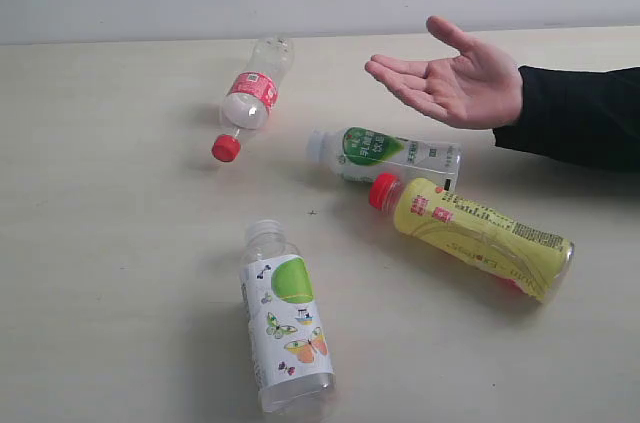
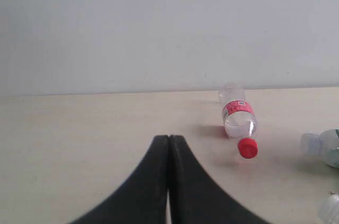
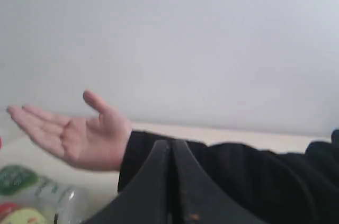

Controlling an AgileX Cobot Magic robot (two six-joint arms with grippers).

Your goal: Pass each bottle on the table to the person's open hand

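Fingers (image 2: 151,181) of the left gripper (image 2: 169,140) are pressed together with nothing between them; beyond them on the table (image 2: 63,128) the clear bottle with red label and cap (image 2: 239,121) lies on its side, cap towards the camera, and the white-green bottle (image 2: 319,144) shows at the frame edge. From the right wrist, the right gripper (image 3: 170,144) is likewise closed and empty, with the person's open hand (image 3: 79,134) palm up beyond it. From the exterior no gripper shows; all four bottles lie on their sides, the yellow bottle (image 1: 475,233) just beside the white-green one, the butterfly-label bottle (image 1: 285,323) apart. They look light, thin-walled and smooth, apt to roll or dent, so a gentle grip across the labelled middle seems best
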